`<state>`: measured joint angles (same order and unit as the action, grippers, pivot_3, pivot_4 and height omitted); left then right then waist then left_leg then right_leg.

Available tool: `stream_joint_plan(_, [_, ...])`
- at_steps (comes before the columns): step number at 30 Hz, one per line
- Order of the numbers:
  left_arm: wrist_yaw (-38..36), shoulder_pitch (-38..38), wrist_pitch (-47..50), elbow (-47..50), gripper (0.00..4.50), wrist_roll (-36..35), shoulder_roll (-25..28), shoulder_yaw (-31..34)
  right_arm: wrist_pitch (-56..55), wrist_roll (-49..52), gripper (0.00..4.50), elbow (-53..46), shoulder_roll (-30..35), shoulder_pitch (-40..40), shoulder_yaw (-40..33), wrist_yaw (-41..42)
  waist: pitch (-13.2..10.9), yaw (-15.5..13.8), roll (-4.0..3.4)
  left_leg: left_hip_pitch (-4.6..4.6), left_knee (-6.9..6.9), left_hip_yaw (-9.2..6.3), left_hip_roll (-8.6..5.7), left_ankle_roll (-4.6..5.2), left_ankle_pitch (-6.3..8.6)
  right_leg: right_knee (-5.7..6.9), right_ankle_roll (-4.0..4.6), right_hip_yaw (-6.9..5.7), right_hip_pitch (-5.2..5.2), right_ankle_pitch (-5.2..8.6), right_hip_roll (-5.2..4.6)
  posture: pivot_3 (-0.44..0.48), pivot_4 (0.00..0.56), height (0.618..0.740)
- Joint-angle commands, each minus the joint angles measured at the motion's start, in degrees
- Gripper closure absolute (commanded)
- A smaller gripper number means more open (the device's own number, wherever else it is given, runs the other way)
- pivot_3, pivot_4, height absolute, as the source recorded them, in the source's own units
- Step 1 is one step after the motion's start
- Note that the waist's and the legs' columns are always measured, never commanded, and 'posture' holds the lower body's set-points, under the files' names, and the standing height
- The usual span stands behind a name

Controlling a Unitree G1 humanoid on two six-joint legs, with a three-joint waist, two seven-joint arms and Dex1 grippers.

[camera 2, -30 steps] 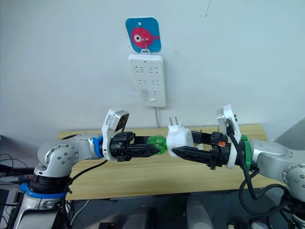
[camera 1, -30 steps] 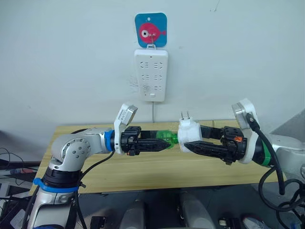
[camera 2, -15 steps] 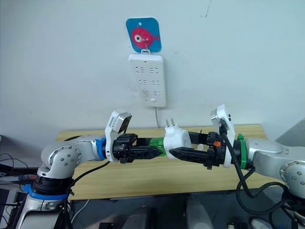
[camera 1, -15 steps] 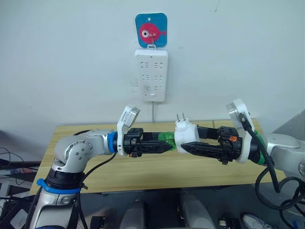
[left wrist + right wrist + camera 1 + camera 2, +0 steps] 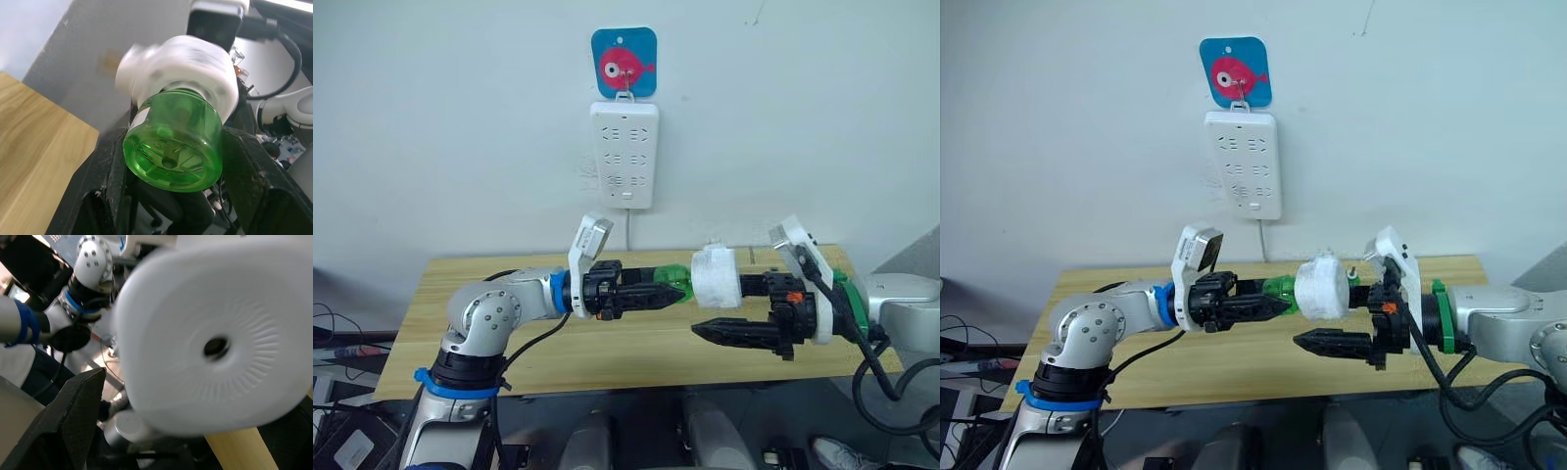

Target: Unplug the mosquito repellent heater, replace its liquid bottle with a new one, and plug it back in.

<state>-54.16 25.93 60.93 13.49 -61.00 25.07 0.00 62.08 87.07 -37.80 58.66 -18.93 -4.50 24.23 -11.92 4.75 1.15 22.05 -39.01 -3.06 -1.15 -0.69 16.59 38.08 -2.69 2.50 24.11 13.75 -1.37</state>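
Centrally in the left eye view, the left claw [image 5: 651,294] is clamped on a green liquid bottle [image 5: 674,281], its two black fingers pressing the bottle's sides; the left wrist view shows the round green base [image 5: 172,152] sitting squarely between those fingers [image 5: 110,171]. The bottle's far end goes into the mosquito repellent heater [image 5: 716,277], a small white rounded unit held in mid-air above the tabletop [image 5: 607,343], just right of the frame's middle.

On the other side, the right claw [image 5: 717,311] reaches in from the right of the frame. Its lower black finger [image 5: 734,334] hangs visibly below the heater with a gap between them, while the upper finger lies behind the white body, and this claw is not gripping the heater. The right wrist view faces the heater's round top vent [image 5: 216,346], a small dark hole ringed by fine radial ribs, with one black finger [image 5: 63,426] off to the lower left of that frame.

Further out, the wooden tabletop runs across the lower half of the eye views. Above it, on the pale wall, a long white power strip [image 5: 624,155] hangs upright from a hook on a blue square sticker with a pink fish [image 5: 624,61], its cord [image 5: 628,231] dropping straight down behind the arms.
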Motion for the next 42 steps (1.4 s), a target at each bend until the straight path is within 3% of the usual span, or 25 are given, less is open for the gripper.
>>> stream_joint_plan(1, [1.6,1.1,-0.1,-0.1,2.06,-2.5,-1.4,2.1,-1.2,-5.5,0.0,-4.3,2.2,3.0,-0.9,5.2,0.0,-0.1,0.0,0.01,0.0,0.0,0.0,0.0,0.0,-0.01,0.0,0.0,0.01,0.0,0.0,-0.149,0.13,0.733])
stream_joint_plan(4, [1.4,2.0,-0.3,-1.1,2.06,-1.9,-0.9,2.1,-3.8,-13.5,0.61,-6.4,5.8,10.5,-4.1,12.3,0.1,-0.2,0.04,0.01,0.0,-0.01,-0.02,0.0,0.0,-0.02,-0.01,-0.01,-0.01,0.0,-0.01,-0.153,0.129,0.733])
stream_joint_plan(8, [-0.4,2.4,-0.5,-1.5,2.06,-0.8,0.9,1.3,-7.6,-21.6,2.04,-5.2,8.8,16.8,-8.4,18.7,0.1,-0.1,0.06,0.0,-0.04,0.05,-0.05,0.0,0.0,-0.02,-0.03,0.04,-0.02,-0.02,-0.01,-0.165,0.136,0.733])
stream_joint_plan(11, [-2.5,2.8,0.6,-1.8,2.06,-1.0,2.7,0.5,-11.5,-27.4,3.09,-1.9,7.5,15.4,-8.9,19.4,0.3,0.2,0.1,-0.09,-0.05,0.15,-0.01,0.0,0.0,0.0,-0.04,0.1,-0.04,-0.02,0.02,-0.17,0.136,0.733])
stream_joint_plan(15, [-7.0,3.5,3.1,-1.7,2.06,-1.4,6.0,-1.5,-14.8,-33.4,4.5,2.8,1.2,5.1,-3.1,16.7,0.4,0.6,0.08,-0.2,-0.06,0.27,0.15,-0.11,-0.07,0.02,-0.03,0.16,-0.06,-0.09,0.17,-0.18,0.134,0.733])
stream_joint_plan(20, [-9.9,4.7,4.4,-2.4,2.06,-1.1,7.8,-2.4,-18.5,-42.2,4.5,7.2,-5.6,-2.5,4.6,17.1,0.5,0.6,0.14,-0.17,-0.04,0.16,0.2,-0.22,-0.14,0.06,0.07,0.11,-0.03,-0.16,0.25,-0.185,0.133,0.733])
stream_joint_plan(24, [-9.1,5.5,4.7,-3.2,2.06,-1.3,6.8,-1.7,-16.0,-39.3,4.5,3.6,-7.8,-3.2,7.6,20.9,0.5,0.5,0.13,-0.11,-0.03,0.08,0.19,-0.22,-0.14,0.04,0.08,0.07,0.0,-0.17,0.19,-0.185,0.133,0.733])
stream_joint_plan(33, [-4.7,5.0,4.2,-4.2,2.06,-1.4,4.1,0.8,-9.2,-29.3,4.5,-3.4,-7.5,-0.9,4.2,20.1,0.5,0.2,0.14,-0.07,-0.03,-0.03,0.17,-0.22,-0.13,0.04,0.09,-0.02,0.0,-0.18,0.03,-0.182,0.141,0.733])
stream_joint_plan(42, [-4.4,4.1,-5.9,-4.9,2.06,8.8,2.8,-2.3,-3.6,-11.1,4.5,-3.4,-7.1,-5.0,-1.0,10.0,0.5,0.3,0.15,-0.12,-0.04,0.04,0.16,-0.22,-0.14,0.04,0.12,0.03,-0.03,-0.2,0.11,-0.184,0.146,0.733])
